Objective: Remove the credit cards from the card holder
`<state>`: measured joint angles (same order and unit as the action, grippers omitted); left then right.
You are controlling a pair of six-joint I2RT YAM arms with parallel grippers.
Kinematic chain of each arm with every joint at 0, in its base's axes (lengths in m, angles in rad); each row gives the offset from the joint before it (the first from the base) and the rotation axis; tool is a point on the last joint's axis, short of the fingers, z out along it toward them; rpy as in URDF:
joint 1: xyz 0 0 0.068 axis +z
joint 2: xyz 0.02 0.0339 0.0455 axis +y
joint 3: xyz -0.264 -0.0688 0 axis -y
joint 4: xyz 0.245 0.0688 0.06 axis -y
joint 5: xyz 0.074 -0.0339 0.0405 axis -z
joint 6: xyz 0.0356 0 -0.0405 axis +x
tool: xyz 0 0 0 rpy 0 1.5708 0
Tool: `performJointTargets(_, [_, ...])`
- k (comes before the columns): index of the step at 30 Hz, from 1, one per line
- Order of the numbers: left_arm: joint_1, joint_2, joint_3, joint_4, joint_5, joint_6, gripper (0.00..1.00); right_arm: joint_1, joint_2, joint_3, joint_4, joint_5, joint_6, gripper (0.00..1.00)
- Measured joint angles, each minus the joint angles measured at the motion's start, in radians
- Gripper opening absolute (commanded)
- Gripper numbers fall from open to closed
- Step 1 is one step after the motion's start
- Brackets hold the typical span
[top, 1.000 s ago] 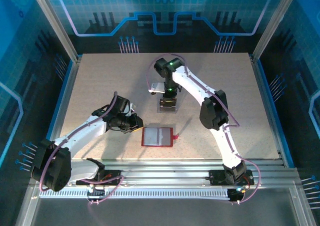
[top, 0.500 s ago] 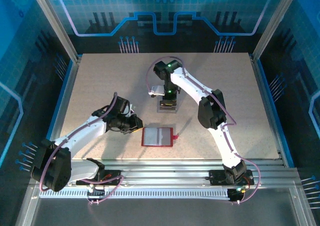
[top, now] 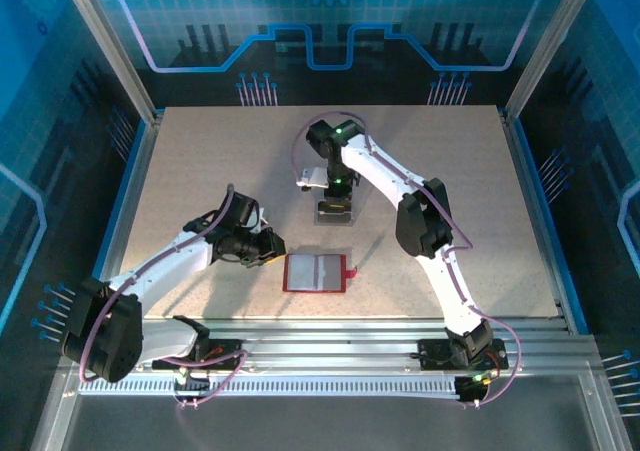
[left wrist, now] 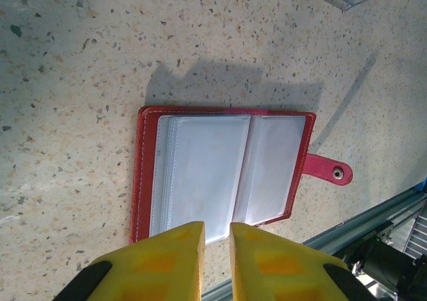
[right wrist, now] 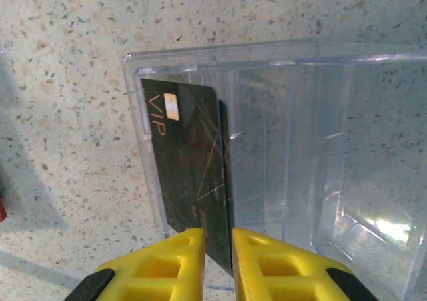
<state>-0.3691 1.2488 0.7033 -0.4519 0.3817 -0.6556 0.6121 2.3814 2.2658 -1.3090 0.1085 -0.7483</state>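
The card holder point(top: 317, 272) point(left wrist: 223, 174) lies open on the table, dark red with pale grey pockets and its tab to the right. My left gripper point(top: 268, 249) point(left wrist: 217, 231) hovers at its left edge, jaws a narrow gap apart with nothing between them. A black credit card point(right wrist: 190, 161) marked VIP leans inside a clear plastic box point(right wrist: 267, 51) point(top: 334, 216). A second dark card edge shows just behind it. My right gripper point(top: 334, 207) point(right wrist: 217, 237) is above the box. Its jaws are slightly apart, with the card's near corner in the gap.
The box stands near the table's middle, beyond the holder. Metal rails point(top: 330, 336) run along the near edge, close to the holder. Blue enclosure walls point(top: 135, 186) border the table's sides.
The right jaws have parted a little around the black card. The right arm's elbow shifted slightly. The left arm and the card holder have not moved.
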Motion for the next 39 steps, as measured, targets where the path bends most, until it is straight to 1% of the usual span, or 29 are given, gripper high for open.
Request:
performJointTargets(8, [0.001, 0.000, 0.000, 0.003, 0.001, 0.000, 0.17, 0.005, -0.069, -0.080, 0.042, 0.023, 0.068, 0.20])
performJointTargets(14, [0.001, 0.014, 0.000, 0.016, 0.008, 0.000, 0.17, 0.011, -0.135, -0.125, 0.071, -0.014, 0.236, 0.21])
performJointTargets(20, [0.001, 0.055, 0.001, 0.022, 0.014, 0.000, 0.17, 0.036, -0.251, -0.313, 0.177, -0.066, 0.476, 0.18])
performJointTargets(24, [0.001, 0.081, 0.006, 0.023, 0.016, 0.000, 0.17, 0.072, -0.333, -0.446, 0.257, -0.091, 0.685, 0.16])
performJointTargets(30, [0.001, 0.116, 0.031, 0.032, 0.026, 0.001, 0.17, 0.127, -0.405, -0.549, 0.309, -0.089, 1.007, 0.12])
performJointTargets(34, [0.001, 0.129, 0.042, 0.039, 0.031, 0.003, 0.17, 0.148, -0.443, -0.622, 0.348, -0.114, 1.208, 0.15])
performJointTargets(39, [0.001, 0.131, 0.047, 0.041, 0.034, 0.004, 0.17, 0.163, -0.529, -0.782, 0.448, -0.154, 1.358, 0.17])
